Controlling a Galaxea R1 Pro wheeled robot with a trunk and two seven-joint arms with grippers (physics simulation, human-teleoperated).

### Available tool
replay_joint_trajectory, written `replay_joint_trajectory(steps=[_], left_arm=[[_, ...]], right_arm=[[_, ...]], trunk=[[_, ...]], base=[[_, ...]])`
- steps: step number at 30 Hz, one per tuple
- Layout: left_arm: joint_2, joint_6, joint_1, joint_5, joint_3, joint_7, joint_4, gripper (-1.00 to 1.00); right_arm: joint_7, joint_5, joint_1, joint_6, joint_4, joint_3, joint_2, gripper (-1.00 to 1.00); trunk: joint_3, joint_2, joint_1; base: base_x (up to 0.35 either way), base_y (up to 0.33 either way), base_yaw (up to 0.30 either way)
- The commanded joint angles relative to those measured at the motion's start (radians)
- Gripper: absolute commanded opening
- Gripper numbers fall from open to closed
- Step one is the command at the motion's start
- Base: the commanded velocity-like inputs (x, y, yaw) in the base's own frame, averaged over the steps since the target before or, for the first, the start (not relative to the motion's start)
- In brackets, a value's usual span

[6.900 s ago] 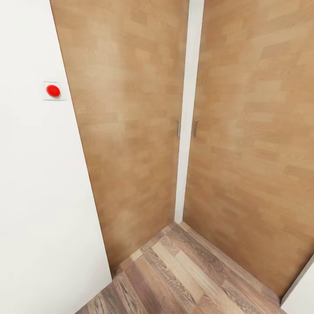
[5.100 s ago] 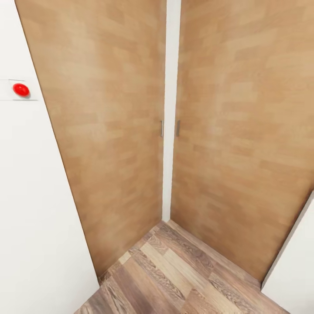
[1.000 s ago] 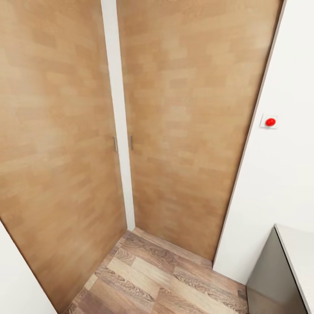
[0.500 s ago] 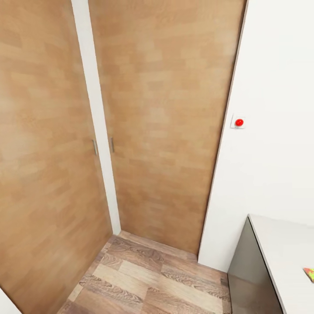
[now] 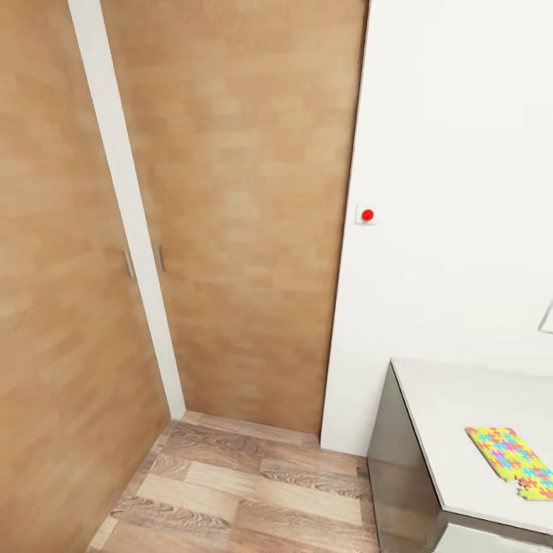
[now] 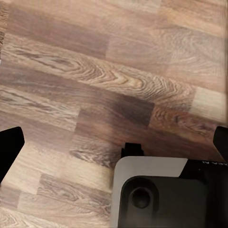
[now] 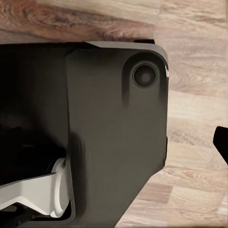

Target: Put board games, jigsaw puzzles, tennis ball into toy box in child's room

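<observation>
Head view — one jigsaw puzzle [image 5: 513,462], table [image 5: 449,399], not whole.

Left gripper [image 6: 114,142] spread wide, pointing down, empty.

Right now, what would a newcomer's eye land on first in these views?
Probably the bright jigsaw puzzle, lying flat on the white-grey table at the head view's lower right. Next, the small red button on the white wall beside the tall wooden doors.
</observation>
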Motion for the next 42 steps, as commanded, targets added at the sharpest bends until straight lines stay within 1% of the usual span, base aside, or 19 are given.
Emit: replay_joint_trajectory(steps=[1,10,14,23,42], left_arm=[[0.000,0.007,0.000,0.003,0.004,-0.002,-0.003,1.00],[0.000,0.007,0.000,0.003,0.004,-0.002,-0.003,1.00],[0.000,0.007,0.000,0.004,0.004,-0.002,-0.003,1.00],[0.000,0.007,0.000,0.005,0.004,-0.002,-0.003,1.00],[0.000,0.007,0.000,0.005,0.004,-0.003,-0.003,1.00]], right_arm=[[0.001,-0.001,-0.001,-0.004,0.001,-0.001,0.000,1.00],[0.001,-0.002,-0.001,-0.004,0.001,-0.001,0.000,1.00],[0.002,-0.002,-0.001,-0.003,0.001,-0.001,0.000,1.00],[0.002,-0.001,-0.001,-0.003,0.001,0.000,0.000,1.00],[0.002,0.000,-0.001,-0.003,0.001,-0.001,0.000,1.00]], trunk=[[0.001,0.005,-0.004],[0.029,0.068,-0.038],[0.042,0.096,-0.053],[0.042,0.096,-0.053],[0.042,0.096,-0.053]], base=[[-0.011,0.000,-0.286],[-0.008,0.000,-0.286],[-0.121,0.000,-0.286],[-0.147,0.000,-0.287],[-0.012,0.000,-0.288]])
